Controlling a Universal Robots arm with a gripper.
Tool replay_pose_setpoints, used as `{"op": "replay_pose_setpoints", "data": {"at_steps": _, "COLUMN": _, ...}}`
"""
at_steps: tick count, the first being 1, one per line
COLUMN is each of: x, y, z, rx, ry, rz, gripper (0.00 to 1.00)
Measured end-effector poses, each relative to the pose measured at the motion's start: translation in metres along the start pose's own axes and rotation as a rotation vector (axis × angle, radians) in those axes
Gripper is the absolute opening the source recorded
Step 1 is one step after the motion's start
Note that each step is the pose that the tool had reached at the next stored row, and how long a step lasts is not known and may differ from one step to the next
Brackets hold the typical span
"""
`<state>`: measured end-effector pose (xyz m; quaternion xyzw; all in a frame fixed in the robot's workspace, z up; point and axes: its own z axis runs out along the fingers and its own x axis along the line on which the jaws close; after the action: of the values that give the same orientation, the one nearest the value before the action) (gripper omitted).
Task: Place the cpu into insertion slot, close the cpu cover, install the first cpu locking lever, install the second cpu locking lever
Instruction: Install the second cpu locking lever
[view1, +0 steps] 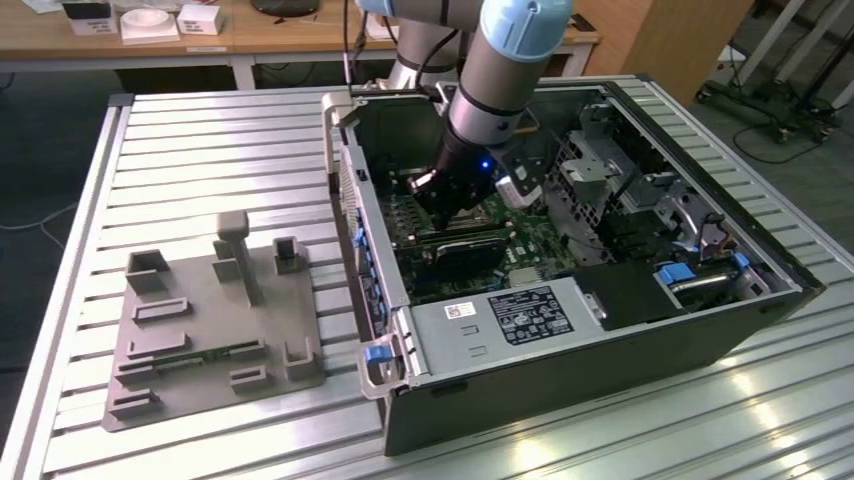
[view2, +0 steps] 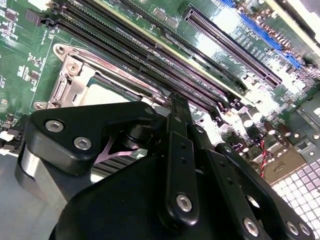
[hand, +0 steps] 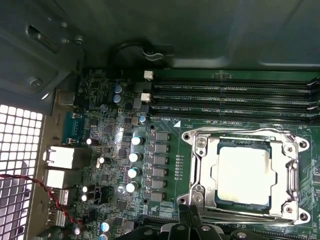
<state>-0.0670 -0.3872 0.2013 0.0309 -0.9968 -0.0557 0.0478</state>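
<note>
I see the cpu (hand: 245, 175), a flat square with a pale matte metal top, seated in the insertion slot (hand: 212, 172) on the glossy green board (hand: 110, 135); the cpu cover (hand: 200, 165), a thin silvery stamped frame, lies down around it, its window edges framing the chip; long black ribbed memory slots (hand: 235, 95) run just beside the frame's far edge; rows of small round capacitors (hand: 134, 157) stand near its other side; the jaws (hand: 192, 212) sit together, black tips hovering at the frame's rim in the first wrist view; in the exterior view my arm (view1: 494, 90) reaches deep into the open metal case (view1: 561, 380) on the slatted aluminium counter (view1: 214, 150), walls close around it.
</note>
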Motion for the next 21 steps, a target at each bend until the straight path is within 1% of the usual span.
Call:
{"op": "replay_pose_setpoints", "data": {"at_steps": 5, "x": -0.0001, "y": 0.0011, "z": 0.0007, "rx": -0.0015, "ry": -0.0002, "rz": 0.0, "gripper": 0.11}}
{"op": "replay_pose_setpoints", "data": {"at_steps": 21, "x": -0.0008, "y": 0.0062, "z": 0.0045, "rx": -0.0018, "ry": -0.0001, "rz": 0.0, "gripper": 0.11}}
